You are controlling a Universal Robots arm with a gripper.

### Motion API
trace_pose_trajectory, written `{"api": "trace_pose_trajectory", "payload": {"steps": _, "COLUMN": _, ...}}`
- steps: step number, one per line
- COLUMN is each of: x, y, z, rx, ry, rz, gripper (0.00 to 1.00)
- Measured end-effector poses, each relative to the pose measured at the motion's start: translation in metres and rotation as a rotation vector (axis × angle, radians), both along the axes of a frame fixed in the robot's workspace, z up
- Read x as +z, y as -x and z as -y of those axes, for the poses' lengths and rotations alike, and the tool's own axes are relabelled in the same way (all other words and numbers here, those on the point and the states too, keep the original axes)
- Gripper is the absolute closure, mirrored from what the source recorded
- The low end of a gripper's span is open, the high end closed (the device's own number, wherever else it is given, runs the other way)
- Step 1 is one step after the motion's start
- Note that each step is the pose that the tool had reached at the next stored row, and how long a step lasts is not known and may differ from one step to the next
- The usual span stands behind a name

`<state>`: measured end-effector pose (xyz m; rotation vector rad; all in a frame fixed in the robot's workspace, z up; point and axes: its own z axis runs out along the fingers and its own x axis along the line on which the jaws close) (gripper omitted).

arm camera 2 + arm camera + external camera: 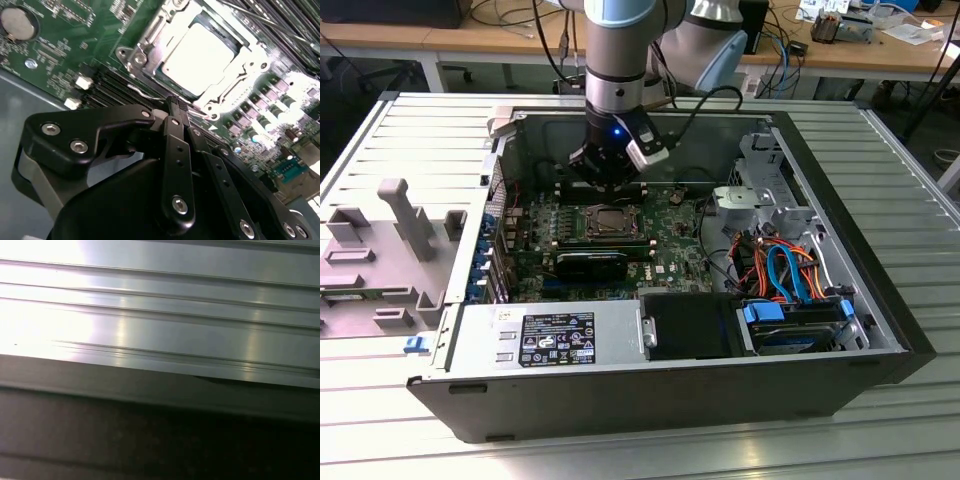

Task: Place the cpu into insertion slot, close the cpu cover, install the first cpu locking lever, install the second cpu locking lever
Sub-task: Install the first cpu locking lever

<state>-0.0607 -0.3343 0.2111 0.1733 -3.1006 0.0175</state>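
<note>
The cpu lies flat in its socket on the green motherboard, its silver top glaring under the light. The cpu cover, a silver frame, lies closed around it. My gripper is shut, with its black fingertips together right at the socket's edge. The tips sit beside a thin wire locking lever that runs along that edge; I cannot tell whether they touch it. In the exterior view my gripper hangs just over the far side of the cpu inside the open computer case.
A power supply and a blue drive bay fill the case's near side, with orange and blue cables at the exterior view's right. The case lies on a ribbed metal table. A grey fixture stands at the exterior view's left.
</note>
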Motion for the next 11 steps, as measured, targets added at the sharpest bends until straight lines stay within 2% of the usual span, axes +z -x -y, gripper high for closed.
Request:
{"api": "trace_pose_trajectory", "payload": {"steps": 5, "x": -0.0020, "y": -0.0039, "z": -0.0003, "rx": 0.000, "ry": 0.0001, "rz": -0.0016, "gripper": 0.89}}
{"api": "trace_pose_trajectory", "payload": {"steps": 11, "x": -0.0022, "y": 0.0018, "z": -0.0015, "rx": 0.000, "ry": 0.0003, "rz": -0.0016, "gripper": 0.89}}
